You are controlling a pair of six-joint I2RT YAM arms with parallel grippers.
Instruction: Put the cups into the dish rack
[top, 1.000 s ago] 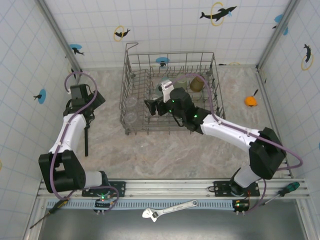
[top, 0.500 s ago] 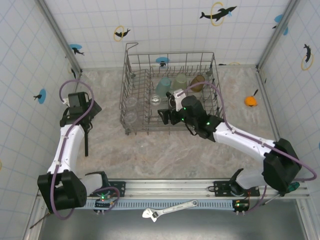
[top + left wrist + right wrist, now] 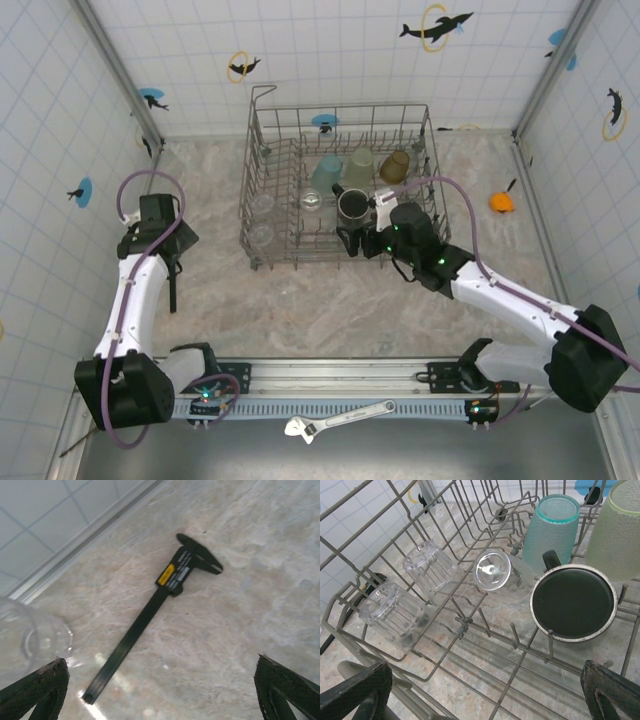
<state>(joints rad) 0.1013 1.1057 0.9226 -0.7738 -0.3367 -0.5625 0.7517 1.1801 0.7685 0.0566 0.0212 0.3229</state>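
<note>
The coming move turns on 1 clear tumbler (image 3: 30, 640) outside the dish rack (image 3: 340, 107); it stands on the worktop (image 3: 330, 300) close to the left edge, and in the left wrist view it sits just beyond and outward of the left-hand tip of the left fingers (image 3: 37, 690), touching nothing. The frame cuts it off, so I cannot tell its long axis. These fingers stand wide and hold nothing; the left arm is clearly the nearer one.

A black caliper (image 3: 160, 625) lies flat between the 2 tips, its bar running from near the tumbler toward the far side; it is the 1 thing likely to get in the way (a sideways sweep could drag it along).

The right fingers (image 3: 355, 695) are also spread wide and empty, hovering over the near edge of the rack, which sits at the far middle of the worktop. Inside it are 3 clear tumblers (image 3: 387, 612), a teal tumbler (image 3: 552, 525), a pale green tumbler (image 3: 620, 530), an amber tumbler (image 3: 394, 166) and a black mug (image 3: 573, 602). A small orange object (image 3: 502, 201) lies well apart near the right edge.
</note>
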